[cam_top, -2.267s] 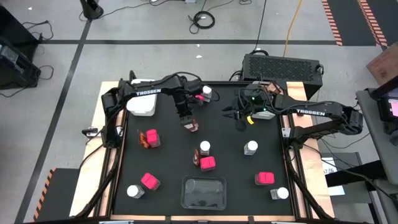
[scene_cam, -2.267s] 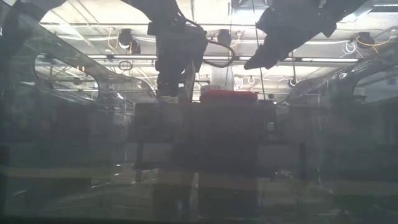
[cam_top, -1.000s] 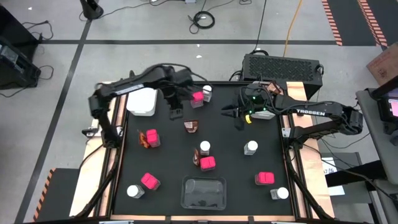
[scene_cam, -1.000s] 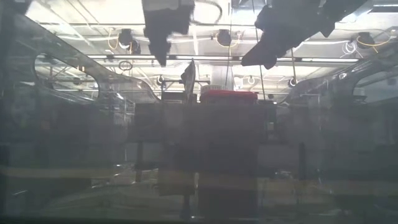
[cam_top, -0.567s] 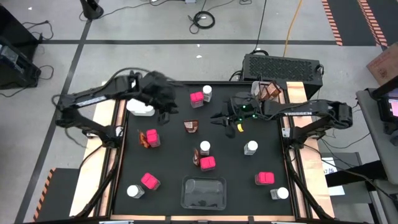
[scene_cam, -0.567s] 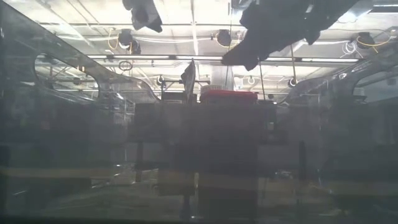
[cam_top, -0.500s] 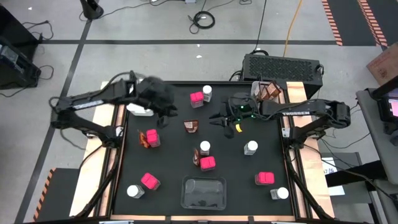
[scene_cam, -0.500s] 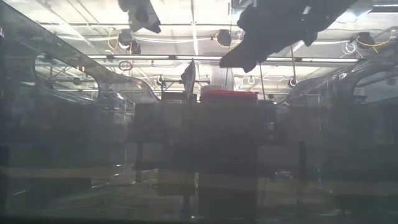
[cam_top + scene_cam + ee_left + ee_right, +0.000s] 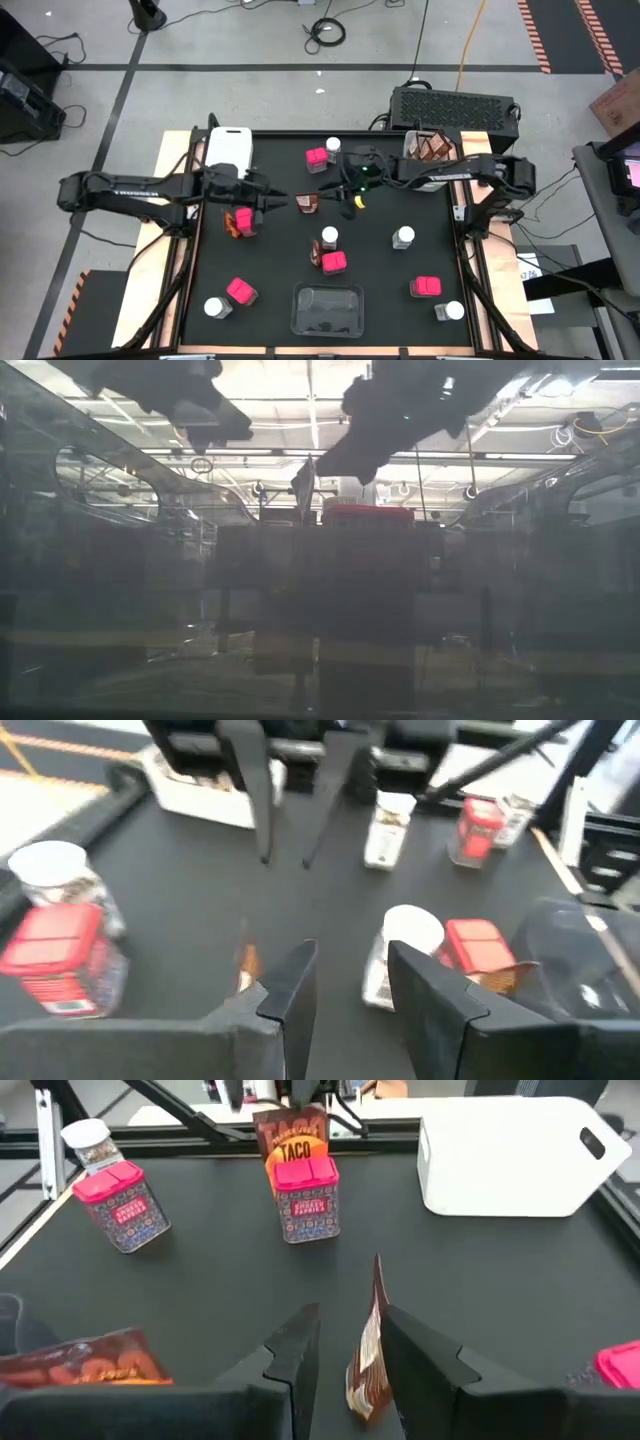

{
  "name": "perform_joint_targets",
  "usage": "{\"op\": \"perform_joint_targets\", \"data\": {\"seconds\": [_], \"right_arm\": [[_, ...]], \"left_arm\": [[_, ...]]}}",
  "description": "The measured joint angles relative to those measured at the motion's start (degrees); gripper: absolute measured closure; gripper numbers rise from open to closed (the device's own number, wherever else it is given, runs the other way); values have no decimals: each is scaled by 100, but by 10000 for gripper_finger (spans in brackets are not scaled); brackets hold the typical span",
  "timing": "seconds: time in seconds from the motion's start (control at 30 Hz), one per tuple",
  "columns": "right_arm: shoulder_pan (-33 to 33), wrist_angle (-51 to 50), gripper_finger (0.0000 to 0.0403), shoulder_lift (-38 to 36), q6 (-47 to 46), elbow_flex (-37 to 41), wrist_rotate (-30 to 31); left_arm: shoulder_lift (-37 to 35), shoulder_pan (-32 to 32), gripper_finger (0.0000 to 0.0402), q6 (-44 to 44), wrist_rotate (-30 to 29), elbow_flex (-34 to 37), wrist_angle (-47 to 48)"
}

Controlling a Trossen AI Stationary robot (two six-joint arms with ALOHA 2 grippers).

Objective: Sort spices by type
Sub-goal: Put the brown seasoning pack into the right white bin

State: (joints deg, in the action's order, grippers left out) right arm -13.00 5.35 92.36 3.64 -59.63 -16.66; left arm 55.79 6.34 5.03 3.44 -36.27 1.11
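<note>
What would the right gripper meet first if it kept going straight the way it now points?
Most likely the brown packet standing edge-on right ahead of the right gripper; in the high view it stands between both grippers. Depth is hard to judge.

I can read just a few words. In my right wrist view, a brown packet point(image 9: 296, 1138) stands far out ahead of my right gripper's fingers point(image 9: 300, 1355), behind a pink box point(image 9: 307, 1198), and it says "TACO" in big letters. The pink box has a label with small print, but it is too tiny for me to read. From above, the left arm point(image 9: 140, 186) has white letters on it. They look like "TROSSEN", but I cannot be sure.
</note>
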Motion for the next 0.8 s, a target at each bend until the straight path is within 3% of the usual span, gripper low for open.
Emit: {"op": "perform_joint_targets", "data": {"seconds": [0.23, 0.43, 0.67, 0.8], "right_arm": [[90, -1095, 298, 884, 207, -1265, 42], [90, -1456, 298, 1278, 362, -1776, 477], [88, -1463, 298, 1289, 174, -1789, 478], [68, -1479, 298, 1346, 88, -1792, 478]], "left_arm": [[-477, 2, 274, -653, -1311, 32, -63], [-496, -123, 274, -738, -1344, 160, -171], [-496, -355, 274, -559, -1430, 1149, -1545], [-526, -285, 274, -692, -1487, 1269, -1810]]}}
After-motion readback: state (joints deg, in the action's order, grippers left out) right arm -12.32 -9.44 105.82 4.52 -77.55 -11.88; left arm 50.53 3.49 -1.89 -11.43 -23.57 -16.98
